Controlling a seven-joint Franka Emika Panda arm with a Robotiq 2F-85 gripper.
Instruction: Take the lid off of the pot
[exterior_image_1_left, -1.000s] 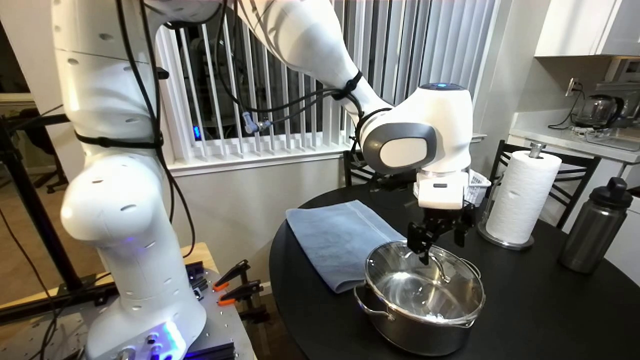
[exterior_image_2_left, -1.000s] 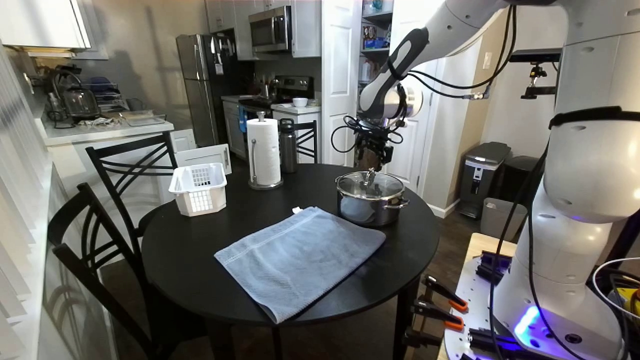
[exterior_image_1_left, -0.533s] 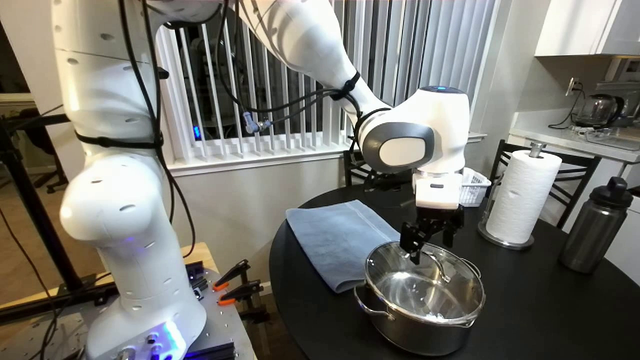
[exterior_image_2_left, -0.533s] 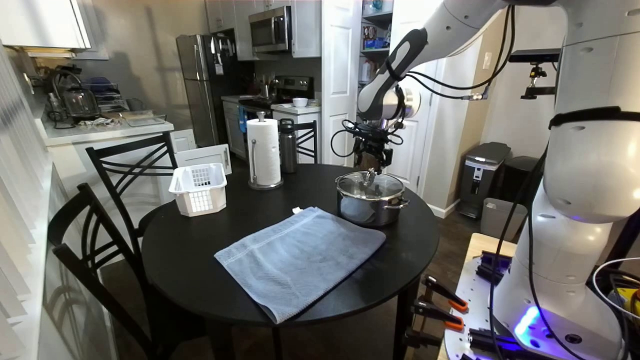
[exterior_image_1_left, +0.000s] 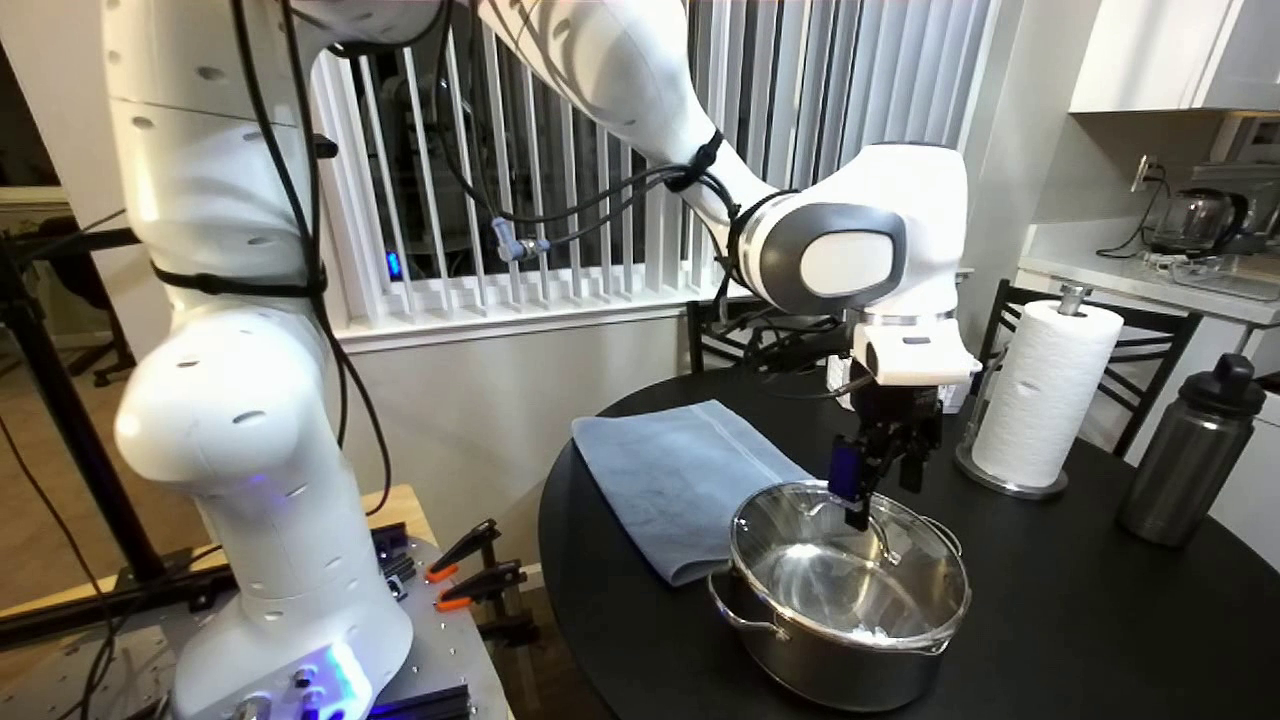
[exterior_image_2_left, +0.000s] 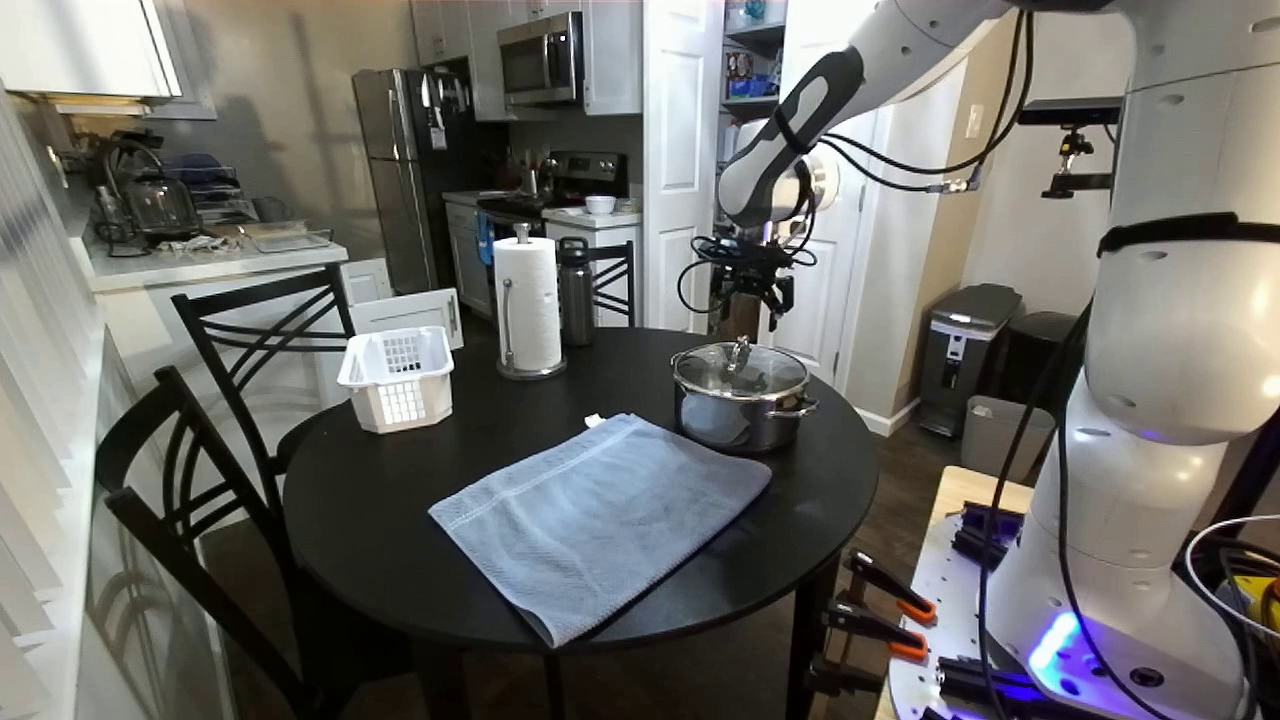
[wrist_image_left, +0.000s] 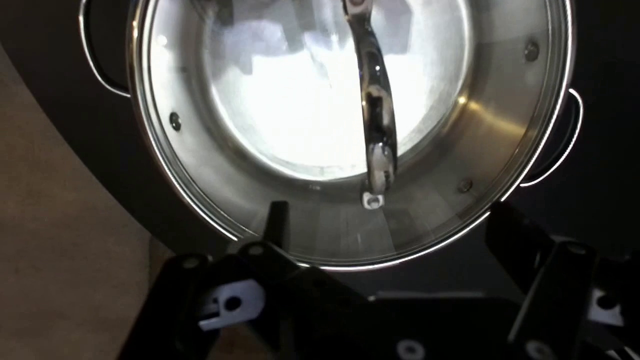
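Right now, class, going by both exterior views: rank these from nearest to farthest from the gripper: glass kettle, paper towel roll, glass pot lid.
1. Glass pot lid: below the gripper, on the pot.
2. Paper towel roll: standing on the black table.
3. Glass kettle: on the counter beyond.

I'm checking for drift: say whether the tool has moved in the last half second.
Yes: in an exterior view, the tool has shifted toward the stationary paper towel roll.

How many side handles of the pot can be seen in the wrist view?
2. The left handle is at upper left, partly cut off by the picture's edge; the right handle is across the pot.
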